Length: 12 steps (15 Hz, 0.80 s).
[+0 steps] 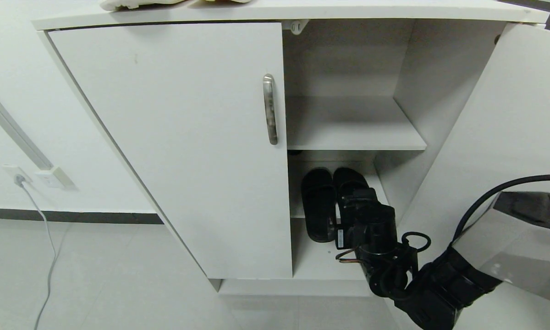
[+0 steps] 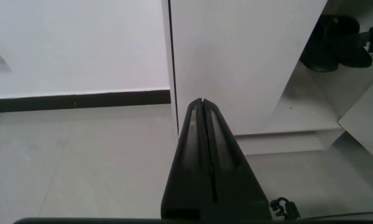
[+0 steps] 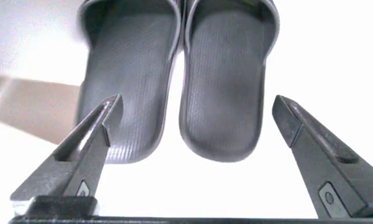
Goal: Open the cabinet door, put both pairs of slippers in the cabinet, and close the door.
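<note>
A pair of black slippers (image 1: 318,204) (image 3: 174,81) lies side by side on the bottom shelf of the white cabinet (image 1: 311,261). The cabinet's right door (image 1: 499,137) stands open and its left door (image 1: 174,137) is closed. My right gripper (image 1: 355,199) (image 3: 197,106) is open inside the cabinet, just behind the slippers' heels, holding nothing. It hides part of the right slipper in the head view. A light-coloured pair (image 1: 137,3) rests on the cabinet top. My left gripper (image 2: 202,106) is shut and empty, low over the floor before the closed door.
The middle shelf (image 1: 353,123) is bare. A metal handle (image 1: 269,109) sits on the closed left door. A wall socket (image 1: 18,176) with a grey cable (image 1: 50,256) is at the far left. Tiled floor (image 1: 119,284) lies open before the cabinet.
</note>
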Tool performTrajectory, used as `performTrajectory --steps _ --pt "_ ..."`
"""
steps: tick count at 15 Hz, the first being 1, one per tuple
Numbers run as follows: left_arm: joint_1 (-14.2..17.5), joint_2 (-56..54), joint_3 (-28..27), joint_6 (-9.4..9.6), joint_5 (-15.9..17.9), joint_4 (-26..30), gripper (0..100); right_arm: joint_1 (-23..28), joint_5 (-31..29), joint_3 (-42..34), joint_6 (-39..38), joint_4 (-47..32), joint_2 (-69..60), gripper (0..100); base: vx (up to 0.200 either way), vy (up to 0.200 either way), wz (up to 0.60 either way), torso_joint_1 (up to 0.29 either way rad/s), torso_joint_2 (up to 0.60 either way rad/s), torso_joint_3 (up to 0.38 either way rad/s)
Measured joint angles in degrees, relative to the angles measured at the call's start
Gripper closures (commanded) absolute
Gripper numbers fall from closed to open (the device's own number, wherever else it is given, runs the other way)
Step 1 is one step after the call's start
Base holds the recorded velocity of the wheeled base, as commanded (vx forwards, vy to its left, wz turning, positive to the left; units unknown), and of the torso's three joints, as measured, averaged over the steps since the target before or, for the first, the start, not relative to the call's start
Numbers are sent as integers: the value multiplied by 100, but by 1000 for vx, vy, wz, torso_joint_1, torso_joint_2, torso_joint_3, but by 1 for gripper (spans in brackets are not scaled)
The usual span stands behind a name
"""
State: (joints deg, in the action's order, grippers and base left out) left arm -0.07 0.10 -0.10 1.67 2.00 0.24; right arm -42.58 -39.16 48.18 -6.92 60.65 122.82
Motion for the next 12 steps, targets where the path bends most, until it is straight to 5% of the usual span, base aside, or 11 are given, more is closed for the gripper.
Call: performTrajectory --steps 6,12 --pt "0 0 0 -1 2 0 100 -193 2 -271 0 13 -308 0 -200 0 0 4 2 2" --pt "-4 0 0 -9 2 0 100 -193 12 -358 -10 15 -383 0 0 0 0 0 0 0"
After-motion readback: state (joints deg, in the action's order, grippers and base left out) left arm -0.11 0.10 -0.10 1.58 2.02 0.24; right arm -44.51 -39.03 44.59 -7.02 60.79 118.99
